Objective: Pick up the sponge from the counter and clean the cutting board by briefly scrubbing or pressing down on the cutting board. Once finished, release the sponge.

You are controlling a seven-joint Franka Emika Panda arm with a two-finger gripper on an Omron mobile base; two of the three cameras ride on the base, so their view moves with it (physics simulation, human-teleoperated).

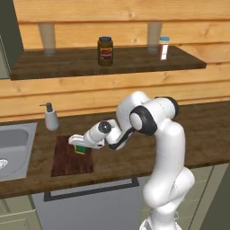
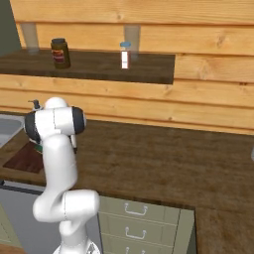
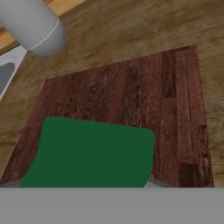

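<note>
The gripper holds the sponge pinched, the cutting board directly beneath it; pickup looks done, with scrubbing and release left

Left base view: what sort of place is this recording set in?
Most likely a rendered home kitchen: a wooden counter with a steel sink set in it, a soap dispenser, and a wall shelf holding jars.
</note>
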